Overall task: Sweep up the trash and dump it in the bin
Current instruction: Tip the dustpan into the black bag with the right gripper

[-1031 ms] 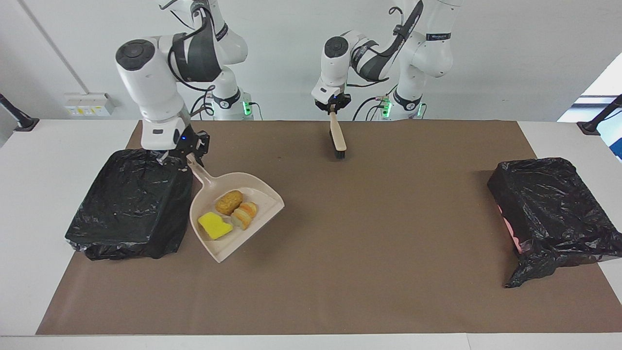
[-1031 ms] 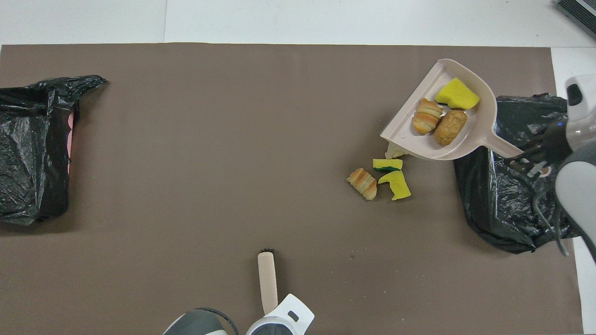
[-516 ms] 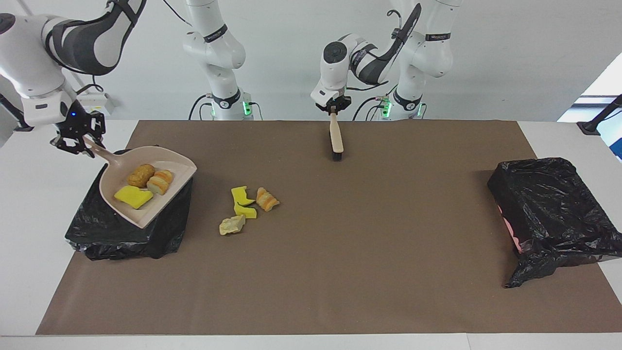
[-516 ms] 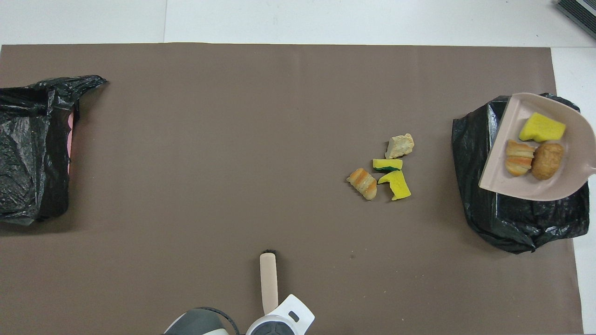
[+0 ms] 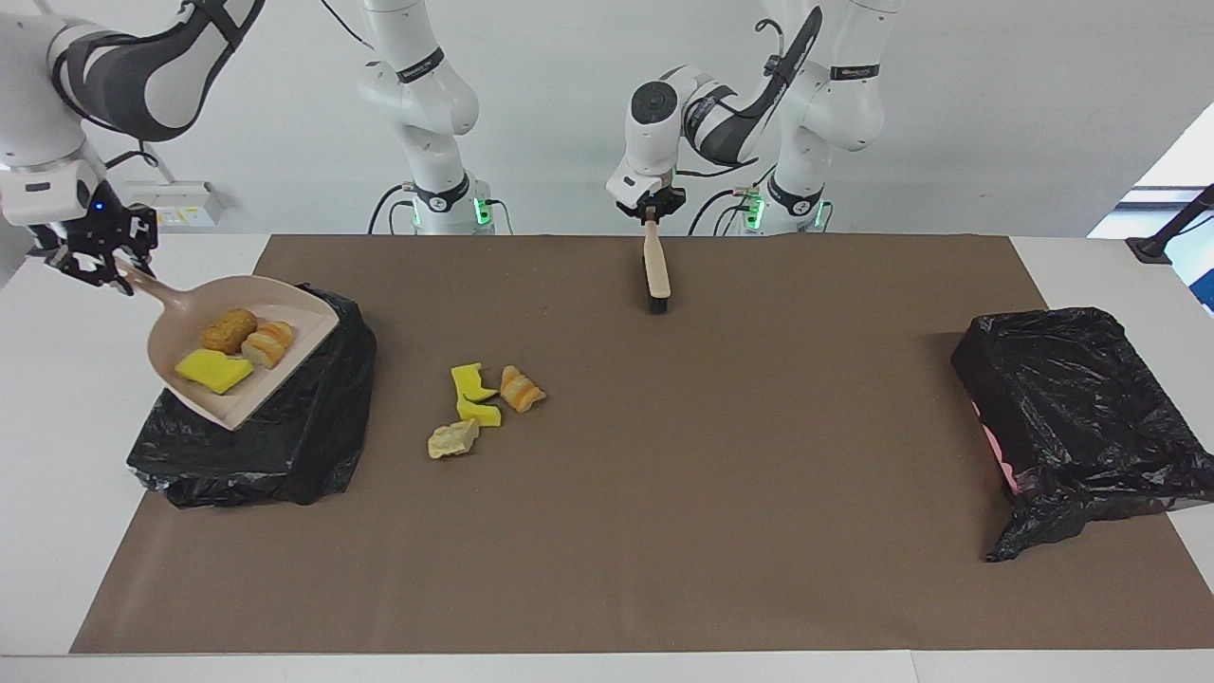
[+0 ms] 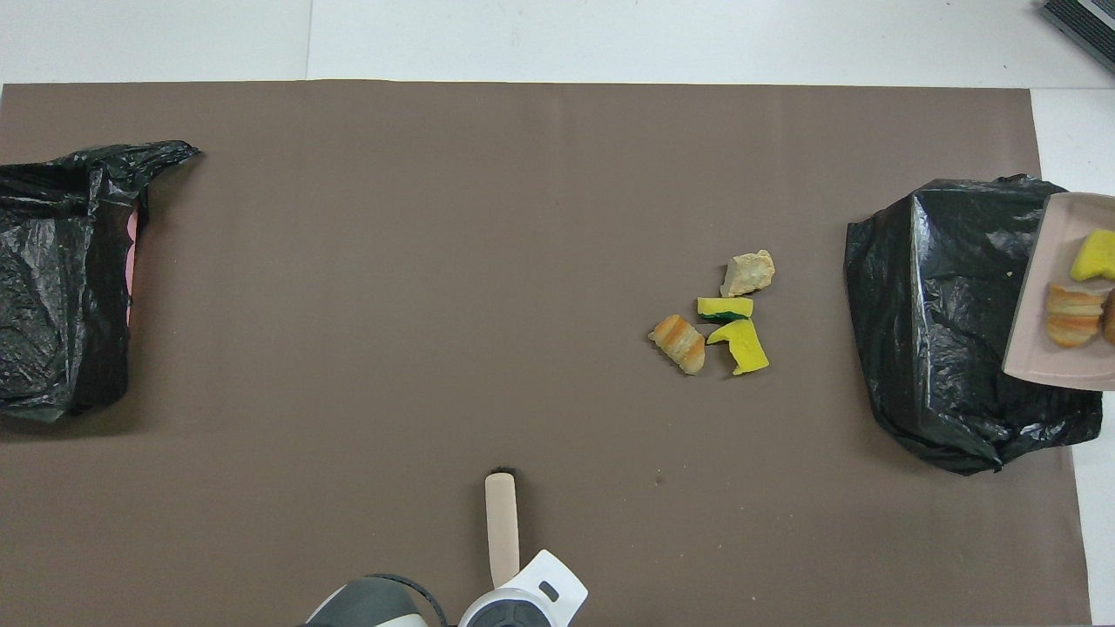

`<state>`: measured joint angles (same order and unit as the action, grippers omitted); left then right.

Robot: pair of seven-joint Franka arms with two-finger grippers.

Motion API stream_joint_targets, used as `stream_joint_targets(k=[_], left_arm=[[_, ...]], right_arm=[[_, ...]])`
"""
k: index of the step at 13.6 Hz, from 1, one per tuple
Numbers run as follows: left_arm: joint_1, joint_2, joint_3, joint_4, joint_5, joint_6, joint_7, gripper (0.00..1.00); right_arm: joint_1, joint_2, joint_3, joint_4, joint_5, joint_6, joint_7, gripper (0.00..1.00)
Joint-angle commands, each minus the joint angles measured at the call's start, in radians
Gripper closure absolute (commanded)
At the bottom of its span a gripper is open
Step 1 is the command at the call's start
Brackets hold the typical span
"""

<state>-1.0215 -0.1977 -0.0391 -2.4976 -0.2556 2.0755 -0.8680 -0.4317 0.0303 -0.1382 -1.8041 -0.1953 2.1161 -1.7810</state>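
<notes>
- So far, three pieces of trash (image 5: 232, 346) ride in the dustpan (image 5: 180, 384): a flat yellow slab, a rough tan-brown lump and an orange-striped chunk.
- My right jaws (image 5: 95, 261) are pinched on the dustpan's handle, holding the pan in the air over the bin (image 5: 275, 446) at the right arm's end of the surface, with its open lip lower than the handle. I judge this the dumping step, not yet done: all three pieces still sit in the pan.
- Four pieces (image 5: 479, 408) are left on the mat (image 5: 664, 531) in a close cluster beside that bin, toward the middle: two yellow ones, one showing a green layer in the overhead view, one orange-striped, one pale beige and crumbly.
- My left jaws (image 5: 650, 211) are pressed shut on the brush (image 5: 656, 273) handle, which hangs with its black bristles down at the mat's edge nearest my bases; that arm waits.
- By my reckoning, roughly half the work remains: tip this load, then sweep and dump the cluster.
- Materials: the pieces look like torn foam, ragged and light; the pan is smooth beige plastic, scoop-shaped with a raised rim; both bins, this one and a second (image 5: 1072, 408) at the left arm's end, are draped in glossy, wrinkled black film.
</notes>
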Motion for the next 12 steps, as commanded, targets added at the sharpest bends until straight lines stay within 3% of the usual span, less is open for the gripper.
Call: stream_joint_targets(k=[1, 3, 5, 8, 10, 12], left_arm=[[-0.009, -0.011, 0.018, -0.011, -0.016, -0.014, 0.021, 0.65], [-0.006, -0.008, 0.018, -0.012, -0.017, -0.017, 0.023, 0.65], [-0.002, -0.006, 0.019, -0.010, -0.016, -0.018, 0.053, 0.60], [0.079, 0.014, 0.021, 0.040, -0.014, -0.038, 0.147, 0.34], [0.119, 0.024, 0.024, 0.103, 0.040, -0.064, 0.184, 0.08], [0.181, 0.032, 0.024, 0.163, 0.186, -0.066, 0.201, 0.07]], right_arm=[[0.028, -0.006, 0.005, -0.035, -0.085, 0.068, -0.008, 1.00], [0.028, -0.029, 0.008, -0.090, -0.182, 0.143, -0.037, 1.00], [0.030, -0.036, 0.008, -0.112, -0.193, 0.192, -0.060, 1.00], [0.030, -0.050, 0.008, -0.152, -0.232, 0.301, -0.084, 1.00], [0.053, -0.067, 0.017, -0.159, -0.324, 0.326, -0.075, 1.00], [0.068, -0.088, 0.016, -0.167, -0.364, 0.318, -0.077, 1.00]])
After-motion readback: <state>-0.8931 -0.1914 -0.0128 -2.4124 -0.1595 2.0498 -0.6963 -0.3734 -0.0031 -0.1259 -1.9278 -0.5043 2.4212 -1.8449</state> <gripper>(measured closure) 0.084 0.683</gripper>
